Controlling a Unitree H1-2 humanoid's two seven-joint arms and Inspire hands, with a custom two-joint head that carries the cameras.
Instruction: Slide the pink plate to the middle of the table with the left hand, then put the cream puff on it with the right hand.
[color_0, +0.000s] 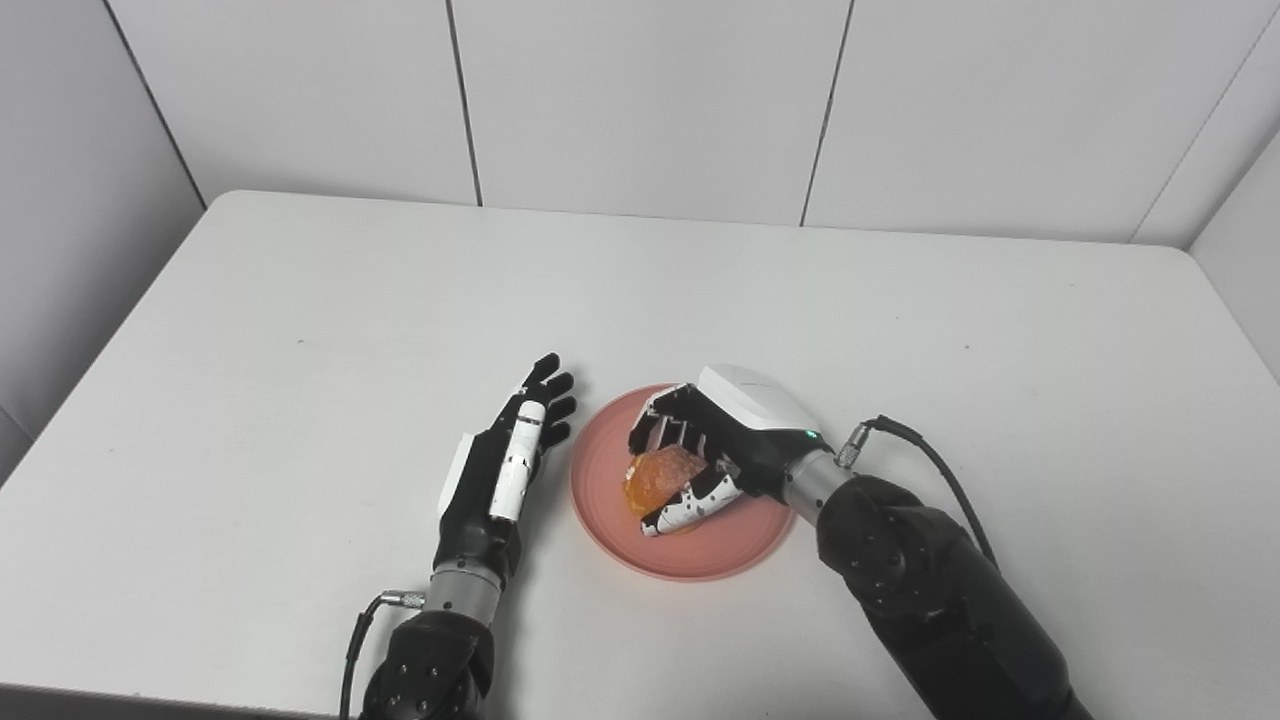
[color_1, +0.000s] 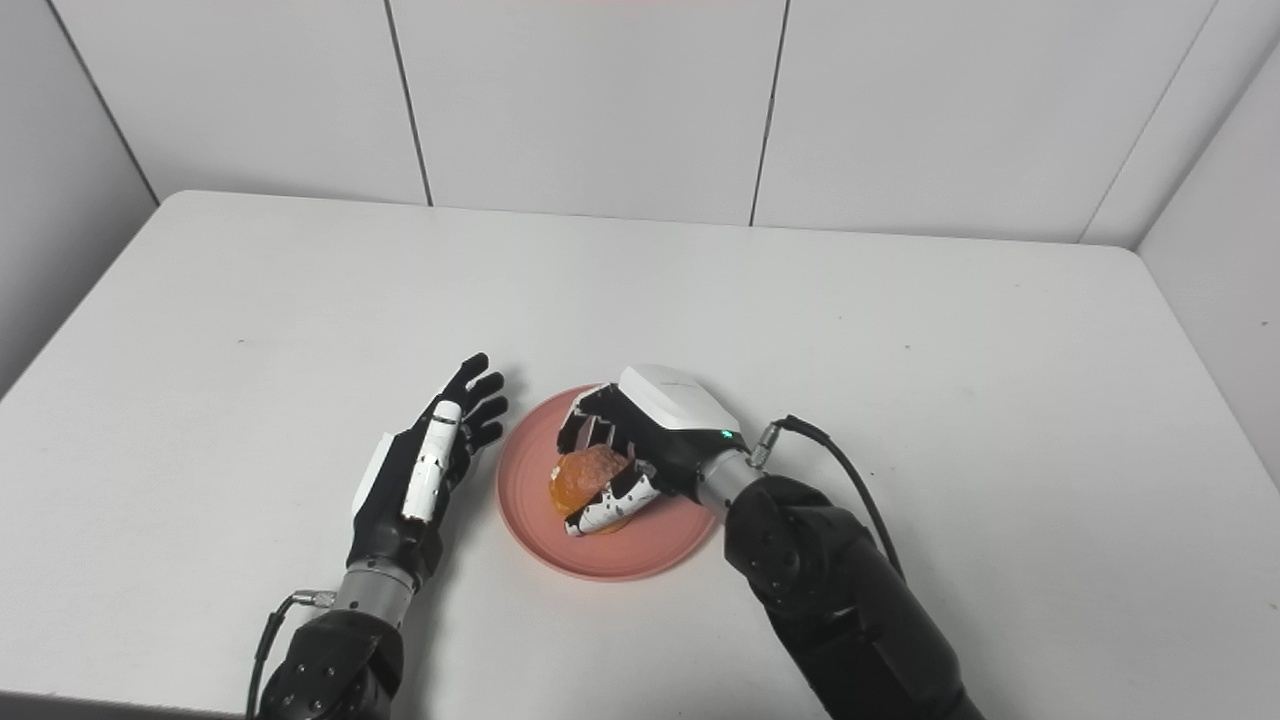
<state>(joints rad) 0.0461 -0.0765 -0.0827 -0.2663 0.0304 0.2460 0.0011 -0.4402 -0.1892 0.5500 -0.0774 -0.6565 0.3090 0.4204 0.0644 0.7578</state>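
A round, shallow pink plate (color_0: 612, 520) is seen lying flat on the white rectangular table (color_0: 300, 330), at the near middle of the tabletop. Over the plate's centre, a golden-orange, rounded cream puff (color_0: 660, 477) is held by the black-and-white right hand (color_0: 715, 445), whose arm is brought in from the near right corner. The puff is enclosed between the curled fingers (color_0: 665, 425) on its far side and the white-tipped thumb on its near side, so that only its top and left face are shown. The puff is positioned low over the plate's inner surface; whether its underside is touching the plate cannot be told, since the thumb is laid across that part. A white cover is seen on the back of the right hand, and a black cable (color_0: 930, 460) is looped from the wrist toward the right.

The black left hand (color_0: 500, 470) is placed just to the left of the plate, with its arm entering from the near left. Its fingers (color_0: 548, 385) are stretched out and slightly spread, pointed toward the far side of the table, and nothing is held in them. The hand is turned edge-on, with the palm faced toward the plate, and a narrow strip of table is visible between it and the plate's left rim.

Pale panelled walls (color_0: 640, 100) are seen behind the table's far edge.
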